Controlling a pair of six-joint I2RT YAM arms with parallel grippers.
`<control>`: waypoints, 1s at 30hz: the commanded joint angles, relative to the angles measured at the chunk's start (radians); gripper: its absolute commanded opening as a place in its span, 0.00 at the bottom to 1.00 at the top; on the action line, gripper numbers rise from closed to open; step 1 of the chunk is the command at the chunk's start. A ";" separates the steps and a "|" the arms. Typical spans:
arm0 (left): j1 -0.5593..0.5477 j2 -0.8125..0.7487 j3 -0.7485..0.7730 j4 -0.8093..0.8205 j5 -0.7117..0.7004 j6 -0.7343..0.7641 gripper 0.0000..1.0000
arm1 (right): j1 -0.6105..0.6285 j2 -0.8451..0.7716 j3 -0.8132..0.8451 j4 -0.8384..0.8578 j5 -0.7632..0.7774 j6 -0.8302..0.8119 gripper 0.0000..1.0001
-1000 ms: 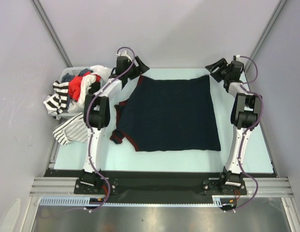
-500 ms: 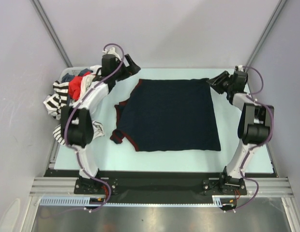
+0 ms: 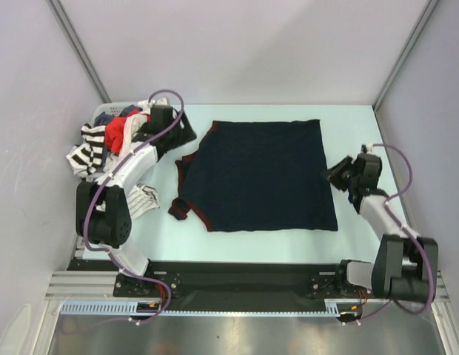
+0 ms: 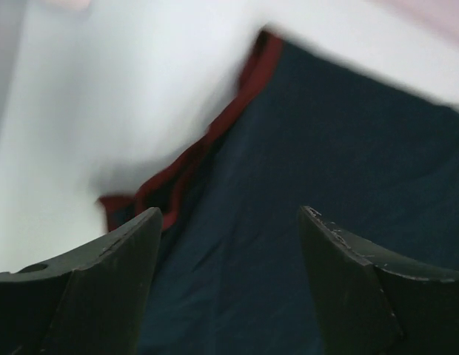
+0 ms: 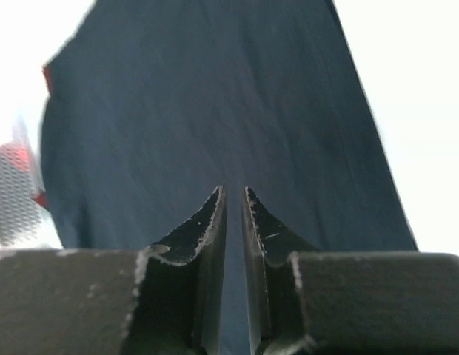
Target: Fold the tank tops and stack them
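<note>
Comparing with half a second ago: the left gripper [image 3: 183, 134] has drawn back from the table's far edge. It now sits higher and further left, just beside the far-left corner of the navy tank top [image 3: 259, 174]. The right gripper [image 3: 334, 172] has left the far-right corner and come nearer. It now lies alongside the navy tank top's right edge, about midway down. The navy tank top itself has not shifted.

- Navy tank top: spread flat on the middle of the table [image 3: 363, 122], hem toward the right, maroon trim [image 4: 207, 140] at the armhole on the left, and one strap bunched at the near-left corner.
- Left gripper: its fingers [image 4: 104, 274] stand wide apart with nothing between them, over the trimmed armhole edge. Whether they touch the cloth cannot be told.
- Right gripper: the fingers are brought together to a thin slit and hold nothing. In the wrist view they point across the dark cloth.
- Striped tank top [image 3: 144, 200]: white with thin dark stripes, crumpled on the table's left side, beside the left arm's lower link and apart from the navy one.
- Basket [image 3: 102, 111]: at the far-left corner, heaped with garments. A red piece [image 3: 122, 129] lies on top and a boldly black-and-white striped piece [image 3: 85, 151] spills over its side.
- Obstruction: the left arm reaches across the front of the basket and covers part of the heap.
</note>
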 commanded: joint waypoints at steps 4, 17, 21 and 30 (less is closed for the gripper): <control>0.000 -0.111 -0.173 0.002 -0.194 -0.015 0.78 | 0.137 -0.232 -0.203 -0.073 0.240 -0.049 0.19; -0.006 0.076 -0.135 0.034 -0.088 0.128 0.72 | 0.194 -0.433 -0.354 -0.016 0.291 -0.065 0.20; -0.007 0.110 -0.121 0.048 -0.073 0.131 0.71 | 0.194 -0.405 -0.344 -0.009 0.289 -0.066 0.20; -0.006 0.184 -0.037 -0.029 -0.122 0.140 0.05 | 0.189 -0.410 -0.349 -0.012 0.291 -0.065 0.20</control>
